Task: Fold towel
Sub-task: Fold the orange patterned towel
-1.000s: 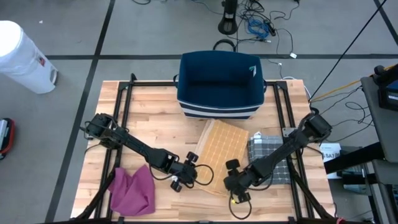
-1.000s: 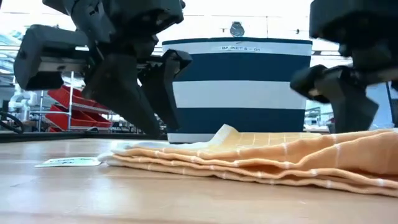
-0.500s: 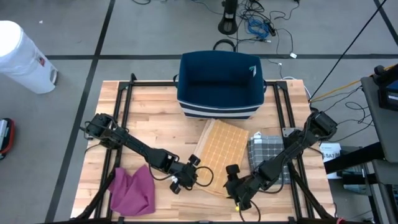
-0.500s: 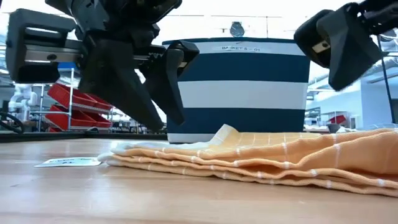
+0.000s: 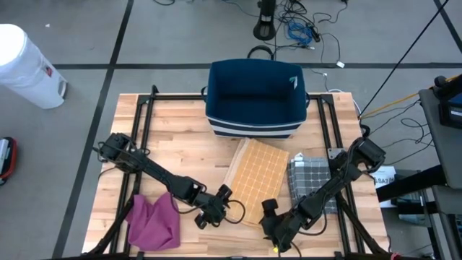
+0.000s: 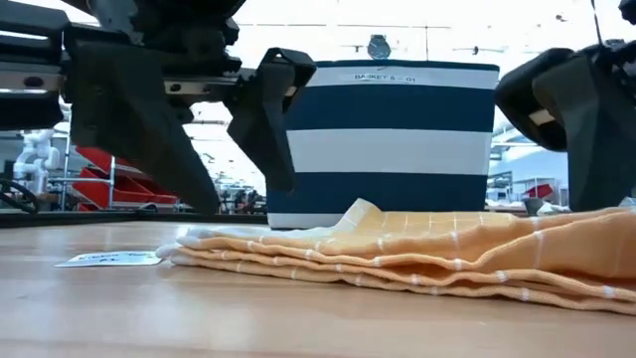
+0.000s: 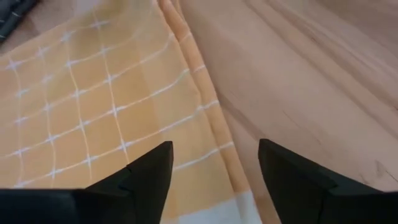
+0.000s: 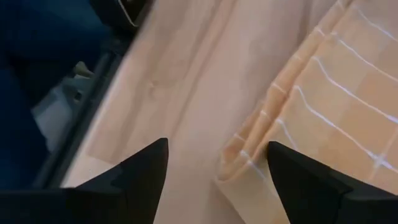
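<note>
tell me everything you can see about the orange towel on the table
The orange cloth towel with a thin white grid lies folded into a long, slanted rectangle on the wooden table, in front of the navy basket with white stripes. The low view shows several stacked layers with rippled edges and one corner poking up. A grey checked cloth lies alongside it. Nothing grips it: the left gripper and right gripper sit open at its near end.
</note>
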Motion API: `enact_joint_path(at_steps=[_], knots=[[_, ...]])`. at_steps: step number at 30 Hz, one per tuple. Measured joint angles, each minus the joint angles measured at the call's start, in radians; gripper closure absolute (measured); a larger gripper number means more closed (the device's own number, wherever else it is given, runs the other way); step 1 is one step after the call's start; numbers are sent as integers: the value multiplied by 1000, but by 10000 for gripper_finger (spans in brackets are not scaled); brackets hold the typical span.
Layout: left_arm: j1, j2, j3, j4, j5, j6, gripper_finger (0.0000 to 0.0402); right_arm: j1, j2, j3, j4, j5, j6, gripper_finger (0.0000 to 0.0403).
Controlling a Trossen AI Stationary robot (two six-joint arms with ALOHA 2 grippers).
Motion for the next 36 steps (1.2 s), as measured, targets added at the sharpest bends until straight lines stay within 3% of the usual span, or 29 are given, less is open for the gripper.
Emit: enact_joint_path(at_steps=[10, 21, 28, 32, 36], knots=[[6, 73, 0, 27, -16, 45, 147, 24, 13, 1, -88, 132, -39, 144], [19, 86, 0, 50, -8, 42, 147, 23, 19, 1, -84, 132, -55, 165], [21, 88, 0, 56, -8, 37, 147, 24, 91, 7, -23, 142, -46, 179], [25, 88, 0, 57, -9, 19, 147, 23, 107, 29, -25, 172, -53, 207], [26, 88, 0, 57, -10, 17, 147, 21, 111, 51, -40, 188, -93, 275]])
